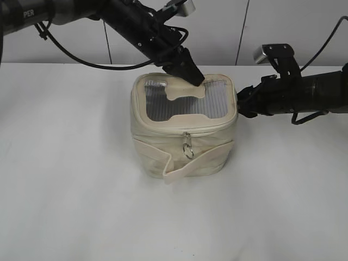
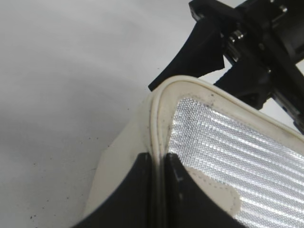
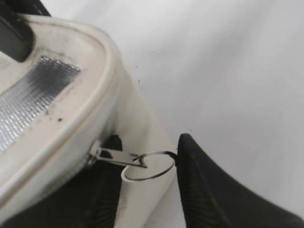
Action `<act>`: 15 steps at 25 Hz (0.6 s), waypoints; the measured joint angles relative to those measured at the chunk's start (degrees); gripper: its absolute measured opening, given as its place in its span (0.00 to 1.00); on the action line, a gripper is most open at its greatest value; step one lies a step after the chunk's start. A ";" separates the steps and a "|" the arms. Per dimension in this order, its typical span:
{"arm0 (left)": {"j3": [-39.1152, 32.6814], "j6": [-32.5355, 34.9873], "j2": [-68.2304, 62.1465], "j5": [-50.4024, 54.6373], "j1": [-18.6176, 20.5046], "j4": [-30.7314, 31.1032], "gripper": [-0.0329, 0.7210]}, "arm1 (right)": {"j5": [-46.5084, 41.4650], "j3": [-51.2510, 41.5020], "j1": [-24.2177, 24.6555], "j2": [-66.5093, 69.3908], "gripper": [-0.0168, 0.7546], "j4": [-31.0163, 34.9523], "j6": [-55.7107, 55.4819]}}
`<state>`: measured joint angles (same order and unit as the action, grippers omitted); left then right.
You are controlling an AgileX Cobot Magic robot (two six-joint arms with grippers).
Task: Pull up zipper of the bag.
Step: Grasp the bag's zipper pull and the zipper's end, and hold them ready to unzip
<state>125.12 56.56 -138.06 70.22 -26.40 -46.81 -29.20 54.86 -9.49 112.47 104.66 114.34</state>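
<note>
The cream boxy bag [image 1: 185, 155] stands mid-table with its grey ribbed window [image 1: 187, 106] facing up. The zipper [image 1: 186, 136] runs round the top panel; one silver slider with a ring pull hangs at the front. My left gripper [image 1: 194, 79] is shut on the bag's back top rim [image 2: 159, 104], the cream piping pinched between the jaws [image 2: 159, 164]. My right gripper [image 1: 243, 104] is at the bag's right side, open. In the right wrist view a second slider's ring pull [image 3: 148, 179] lies between the jaws [image 3: 147, 159] and touches the right finger.
White table [image 1: 65, 190] all round the bag. A cream band [image 1: 182, 171] wraps the bag's front with a loose end. The right arm [image 2: 256, 42] shows beyond the bag's far corner in the left wrist view.
</note>
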 joint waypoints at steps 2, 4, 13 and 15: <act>0.00 0.00 0.00 -0.05 0.00 0.13 0.11 | 0.47 0.16 -0.26 0.20 0.39 0.00 0.06; 0.00 -0.02 0.00 -0.05 0.00 0.13 0.11 | 0.52 -1.05 -0.11 -0.12 0.39 0.26 -0.09; 0.00 -0.82 0.00 -0.23 -0.06 0.26 0.10 | 0.18 -8.23 0.37 -5.13 0.39 1.38 -2.91; 0.00 -1.81 0.00 -0.31 -0.06 0.40 0.10 | 0.51 -9.93 0.37 -6.96 0.39 1.29 -5.12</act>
<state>125.12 54.76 -138.06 69.91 -26.45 -46.42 -28.70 44.93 -9.11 105.51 105.95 109.21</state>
